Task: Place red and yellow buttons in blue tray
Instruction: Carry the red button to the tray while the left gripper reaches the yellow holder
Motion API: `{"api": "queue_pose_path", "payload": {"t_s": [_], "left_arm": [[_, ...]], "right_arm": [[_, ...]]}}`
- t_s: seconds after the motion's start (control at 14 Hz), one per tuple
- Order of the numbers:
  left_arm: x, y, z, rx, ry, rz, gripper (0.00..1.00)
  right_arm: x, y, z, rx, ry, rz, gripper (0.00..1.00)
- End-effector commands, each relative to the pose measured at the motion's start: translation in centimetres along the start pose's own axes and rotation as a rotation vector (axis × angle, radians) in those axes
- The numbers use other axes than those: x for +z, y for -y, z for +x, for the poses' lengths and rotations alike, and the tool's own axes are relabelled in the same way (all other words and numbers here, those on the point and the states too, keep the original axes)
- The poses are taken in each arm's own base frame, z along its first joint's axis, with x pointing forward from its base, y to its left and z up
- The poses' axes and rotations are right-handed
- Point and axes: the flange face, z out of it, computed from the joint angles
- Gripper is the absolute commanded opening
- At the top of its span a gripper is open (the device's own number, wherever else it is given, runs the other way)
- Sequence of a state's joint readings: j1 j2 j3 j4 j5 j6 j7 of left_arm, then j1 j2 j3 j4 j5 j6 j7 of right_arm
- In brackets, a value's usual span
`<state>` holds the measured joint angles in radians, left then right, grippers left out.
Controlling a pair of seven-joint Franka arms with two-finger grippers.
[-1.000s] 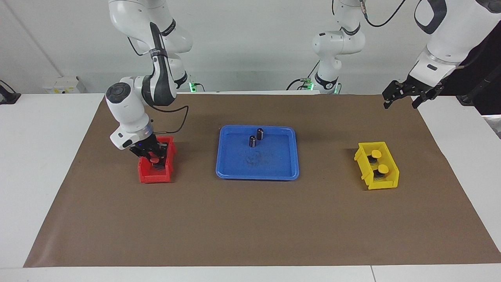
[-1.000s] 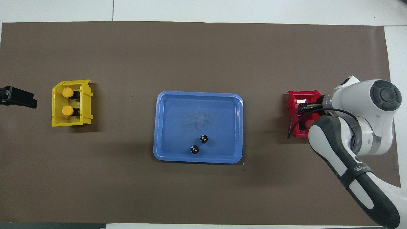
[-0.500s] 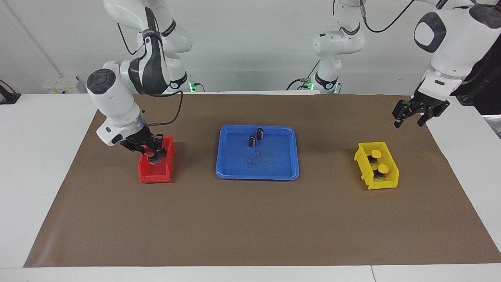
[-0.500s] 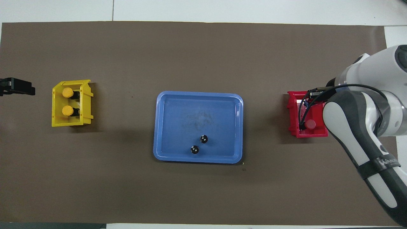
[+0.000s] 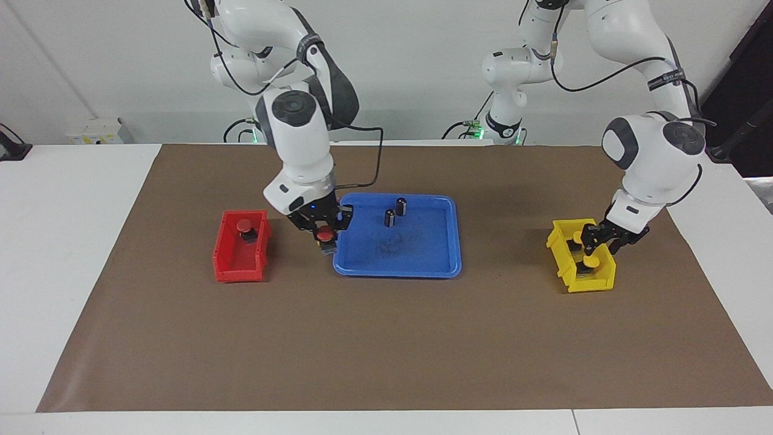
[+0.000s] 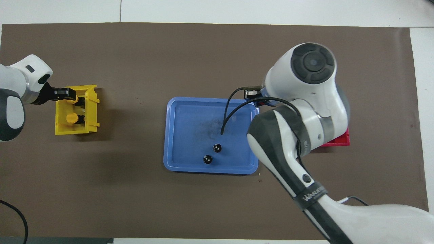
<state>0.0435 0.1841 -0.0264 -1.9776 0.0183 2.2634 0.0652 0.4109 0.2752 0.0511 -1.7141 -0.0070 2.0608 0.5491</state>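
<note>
My right gripper [image 5: 326,233] is shut on a red button [image 5: 325,230] and holds it over the blue tray's [image 5: 423,254] rim at the right arm's end. In the overhead view the arm hides this gripper above the tray [image 6: 190,135]. The other red button [image 5: 243,225] stands in the red bin [image 5: 240,266]. Two yellow buttons [image 6: 72,118] [image 5: 590,261] stand in the yellow bin [image 5: 567,257]. My left gripper [image 5: 603,240] is open, down at the yellow bin [image 6: 91,112], fingers apart just above the buttons.
Two small dark capless cylinders [image 5: 390,217] [image 5: 401,206] stand in the tray at its robot end; they also show in the overhead view [image 6: 217,147] [image 6: 207,159]. A brown mat [image 5: 386,338] covers the table. Only a sliver of the red bin [image 6: 340,141] shows from overhead.
My right gripper lifted a red button out of the red bin and carried it to the tray's rim. My left gripper came down from the table's end to the yellow bin.
</note>
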Motion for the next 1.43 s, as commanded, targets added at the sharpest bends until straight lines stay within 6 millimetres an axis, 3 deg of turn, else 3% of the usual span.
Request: {"api": "queue_pose_path", "payload": {"t_s": [0.0,0.21,0.57,0.71,0.79,0.93,1.0,1.07,1.14,1.29,1.36], "left_arm": [[0.5,-0.1,0.4,0.011,-0.015,-0.002,0.63],[1.1,-0.8,0.4,0.021,-0.011,-0.004,0.63],[1.4,-0.7,0.1,0.022,-0.009,-0.004,0.63],[1.6,-0.3,0.1,0.017,-0.015,-0.003,0.63],[1.7,-0.3,0.1,0.015,-0.018,-0.003,0.63],[2.0,-0.3,-0.1,0.012,-0.027,-0.002,0.54],[2.2,-0.2,-0.2,0.009,-0.027,-0.002,0.45],[2.1,-0.2,-0.2,0.008,-0.029,-0.002,0.21],[2.0,-0.1,-0.1,0.009,-0.026,-0.002,0.05],[-0.1,0.2,0.8,0.006,-0.018,-0.001,0.01],[-3.8,0.3,2.0,0.005,0.014,-0.002,0.01]], "right_arm": [[3.9,4.9,-1.6,0.047,-0.013,-0.004,0.4],[7.1,8.2,-3.8,0.047,-0.037,-0.033,0.41],[9.3,10.4,-6.2,0.037,-0.034,-0.031,0.44],[9.7,10.0,-6.2,0.036,-0.028,-0.043,0.79],[9.4,9.9,-6.0,0.033,-0.03,-0.054,0.88],[7.1,9.0,-4.2,0.05,-0.044,-0.062,0.92],[5.4,7.4,-2.8,0.075,-0.042,-0.073,0.92],[3.0,5.2,-1.4,0.09,-0.05,-0.072,0.92],[0.6,2.0,-0.3,0.074,-0.058,-0.072,0.92],[-2.7,-5.1,-0.5,0.023,-0.014,-0.102,0.91],[-3.4,-9.3,-1.3,0.007,0.004,-0.111,0.91]]}}
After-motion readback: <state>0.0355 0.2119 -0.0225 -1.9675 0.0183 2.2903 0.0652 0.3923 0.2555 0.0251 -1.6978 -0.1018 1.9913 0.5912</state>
